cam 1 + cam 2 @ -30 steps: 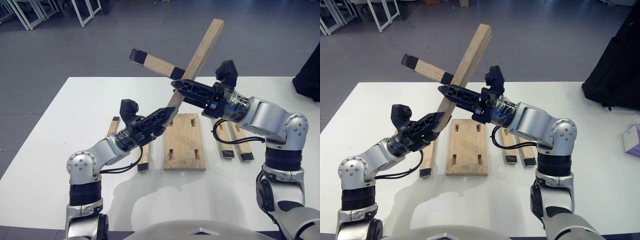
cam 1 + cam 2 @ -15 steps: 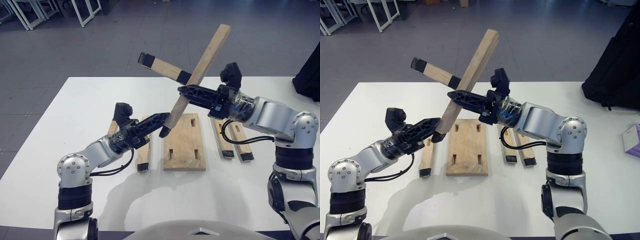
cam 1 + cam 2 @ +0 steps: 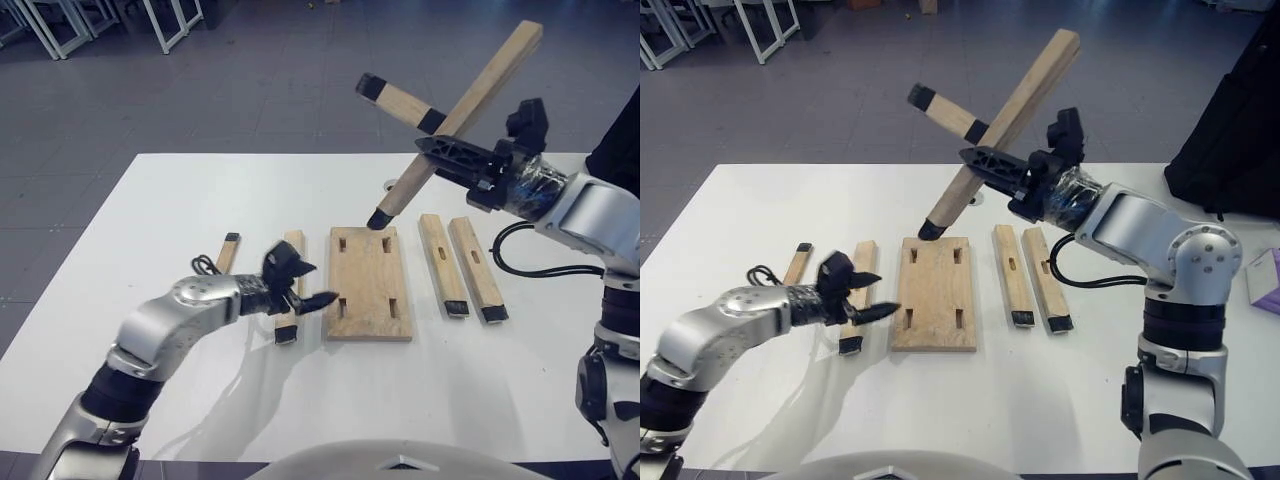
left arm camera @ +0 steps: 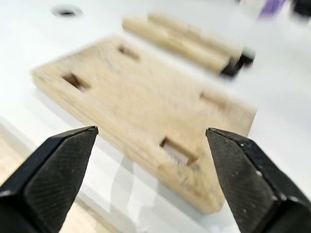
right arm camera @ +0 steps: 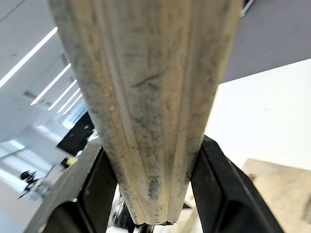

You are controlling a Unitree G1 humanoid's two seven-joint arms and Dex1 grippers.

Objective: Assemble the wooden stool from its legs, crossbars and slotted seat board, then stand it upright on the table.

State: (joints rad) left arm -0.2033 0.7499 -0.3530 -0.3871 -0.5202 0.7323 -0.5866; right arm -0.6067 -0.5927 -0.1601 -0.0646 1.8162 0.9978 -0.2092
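Under the left pincer [image 3: 320, 283] a leg [image 3: 293, 243] hides; right pincer [image 3: 430, 146] clamps crossed leg and crossbar

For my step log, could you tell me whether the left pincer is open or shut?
Open: the left pincer has its fingertips spread wide and empty, with the seat board beyond them.

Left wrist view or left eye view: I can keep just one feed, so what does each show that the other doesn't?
Left wrist view alone: a close look across the slotted seat board from between the open jaws of the left gripper. Left eye view alone: the right gripper clamped on the crossed leg and crossbar, its lower end near the board's far edge, and two pieces left of the board. Shared: the board and the two legs lying to its right.
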